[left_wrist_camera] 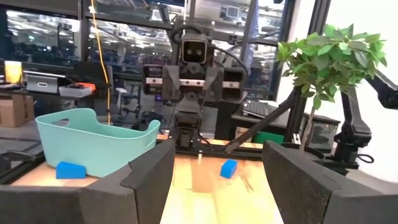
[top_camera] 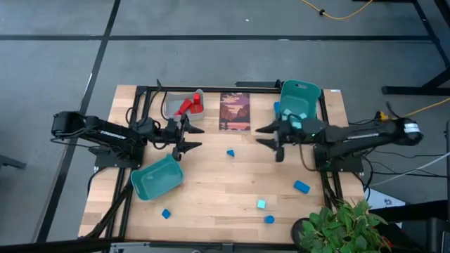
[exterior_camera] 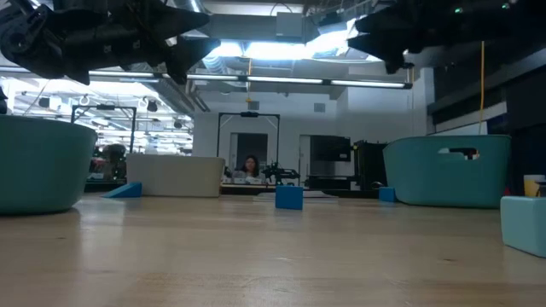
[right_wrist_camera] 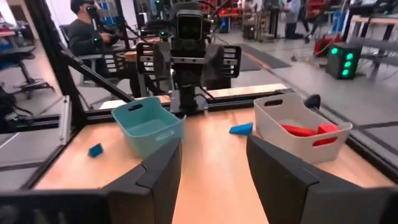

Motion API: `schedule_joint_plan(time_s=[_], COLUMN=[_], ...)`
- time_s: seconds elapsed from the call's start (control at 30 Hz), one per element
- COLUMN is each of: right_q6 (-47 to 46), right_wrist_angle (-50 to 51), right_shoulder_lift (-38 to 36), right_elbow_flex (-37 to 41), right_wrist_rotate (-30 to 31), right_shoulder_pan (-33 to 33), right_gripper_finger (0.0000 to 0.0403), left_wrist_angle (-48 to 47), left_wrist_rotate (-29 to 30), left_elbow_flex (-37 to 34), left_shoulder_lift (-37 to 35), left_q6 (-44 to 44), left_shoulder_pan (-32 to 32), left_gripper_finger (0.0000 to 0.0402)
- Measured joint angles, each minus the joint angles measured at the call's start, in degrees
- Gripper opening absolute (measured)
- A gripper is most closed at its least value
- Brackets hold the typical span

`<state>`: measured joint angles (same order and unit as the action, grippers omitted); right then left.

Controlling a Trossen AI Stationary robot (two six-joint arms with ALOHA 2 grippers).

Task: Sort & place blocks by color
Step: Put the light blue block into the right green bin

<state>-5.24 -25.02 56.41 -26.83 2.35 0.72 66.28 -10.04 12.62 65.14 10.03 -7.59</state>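
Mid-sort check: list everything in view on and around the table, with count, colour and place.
Grey bin: one, grey, back left of table.
Red blocks: at least two, red, inside grey bin.
Teal bins: two, teal, one back right, one front left.
Picture card: one, dark, back centre.
Blue blocks: five loose, blue, scattered on the tabletop.
Cyan block: one loose, light cyan, front right.
Plant: one, green, front right corner.
Left end effector: open, empty, above table left of centre.
Right end effector: open, empty, right of centre.

Three bins (top_camera: pixel 157 177); six loose blue blocks (top_camera: pixel 230 152); one picture card (top_camera: pixel 235 111).
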Motion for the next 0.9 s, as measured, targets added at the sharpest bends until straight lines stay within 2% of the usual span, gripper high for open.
schedule_joint_plan(time_s=[0.17, 0.3, 0.8, 0.9], right_q6=[3.5, 4.2, 2.1, -3.6], right_wrist_angle=[-12.0, -17.5, -17.6, -16.6], right_shoulder_lift=[9.6, 13.0, 13.3, 13.2], right_elbow_flex=[0.0, 0.0, 0.0, 0.0], right_wrist_rotate=[0.2, -0.9, -3.6, -4.6], right_shoulder_pan=[-1.0, -1.0, -1.0, -1.3], right_gripper_finger=[0.0186, 0.0186, 0.0186, 0.0186], left_wrist_angle=[-0.2, -0.2, -0.2, -0.2], left_wrist_rotate=[0.1, 0.4, 0.5, 0.5], left_elbow_flex=[0.0, 0.0, 0.0, 0.0], left_shoulder_lift=[0.0, 0.0, 0.0, 0.0], left_q6=[-1.3, -1.6, -1.6, -1.6], left_shoulder_pan=[0.2, 0.2, 0.2, 0.2], left_gripper_finger=[0.0236, 0.0236, 0.0236, 0.0236])
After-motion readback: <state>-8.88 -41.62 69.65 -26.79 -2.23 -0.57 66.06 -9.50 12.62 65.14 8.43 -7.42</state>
